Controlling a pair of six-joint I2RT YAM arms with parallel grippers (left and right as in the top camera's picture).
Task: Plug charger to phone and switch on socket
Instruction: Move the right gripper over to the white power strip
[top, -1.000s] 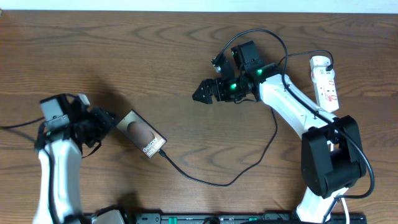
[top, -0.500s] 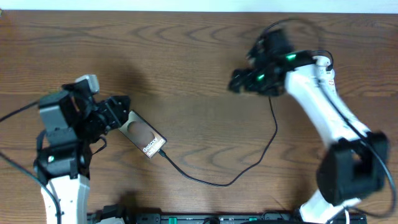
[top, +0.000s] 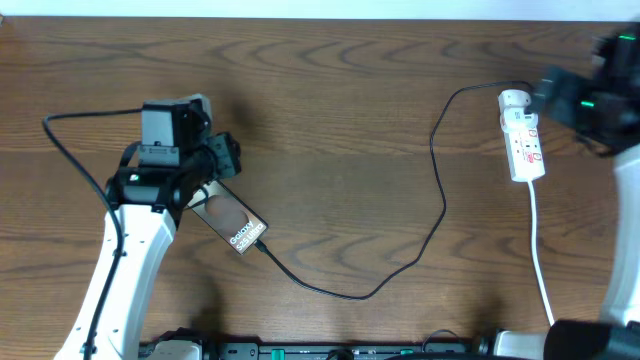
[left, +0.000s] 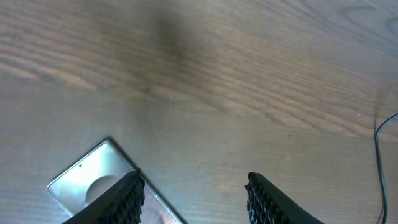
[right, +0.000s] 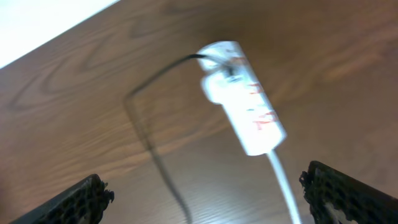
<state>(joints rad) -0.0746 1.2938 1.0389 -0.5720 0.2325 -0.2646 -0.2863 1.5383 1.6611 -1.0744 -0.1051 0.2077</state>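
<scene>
The phone (top: 237, 226) lies flat and slanted at the left, with the charger's small black plug (top: 261, 247) at its lower right end. The black charger cable (top: 441, 210) loops right and up to the top end of the socket, a white power strip (top: 525, 142). My left gripper (top: 224, 160) is open and empty over the phone's upper left end; its wrist view shows the silvery phone (left: 87, 179) under the left finger of the gripper (left: 196, 194). My right gripper (top: 552, 92) is open and empty beside the strip. Its wrist view shows the gripper (right: 208, 199), the strip (right: 245, 107) and the cable (right: 148, 127).
The strip's white cord (top: 540, 250) runs down toward the table's front edge at the right. A black rail (top: 350, 350) lies along the front edge. The table is dark brown wood (top: 330, 120).
My right arm has swung from the table's middle to the far right, beside the power strip. My left arm has moved right and up, over the phone's upper end.
</scene>
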